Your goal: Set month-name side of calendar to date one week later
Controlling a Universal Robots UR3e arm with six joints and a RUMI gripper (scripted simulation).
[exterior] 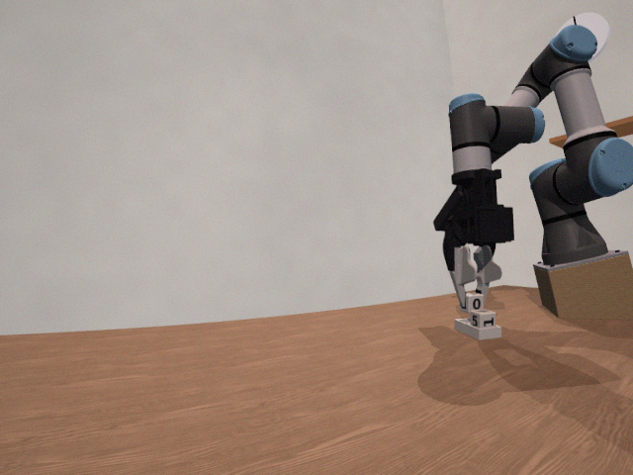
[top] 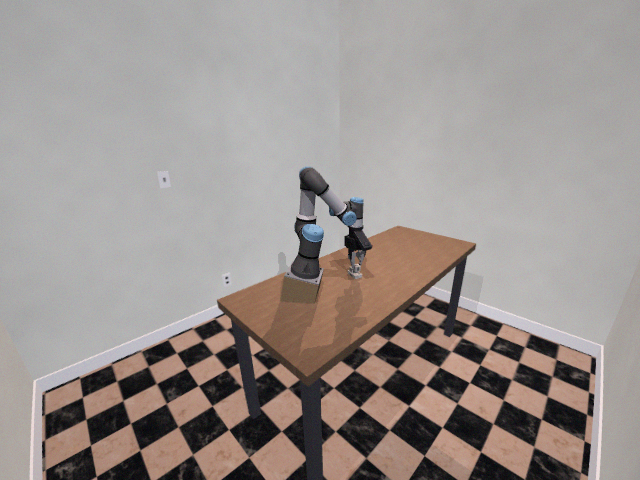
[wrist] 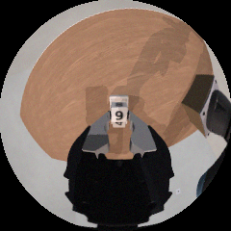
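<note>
Exterior view: the tool [exterior: 474, 290] is pointing straight down and is gripping a white cube [exterior: 475, 301] between its pale fingers [exterior: 461, 270]. That cube is hanging just above the white tray [exterior: 478, 330]; whether it is touching anything below cannot be told from here. Its visible side is showing a 0. A second cube [exterior: 480, 320] is sitting in the tray, showing a 5 on one side and a 1 lying sideways on the next side. The month's name is not readable in any view.

Wrist view: the fingers are flanking the held cube [wrist: 118, 115], whose top is showing a 9; a partial digit is peeking below it, too cut off to read. The tray [wrist: 118, 99] is mostly hiding behind the cube.

Top view: the tool [top: 355, 264] and the calendar [top: 355, 272] are merging into a small pale blur on the worktop [top: 392, 268], near the arm's base [top: 287, 292]; no digits are readable.
</note>
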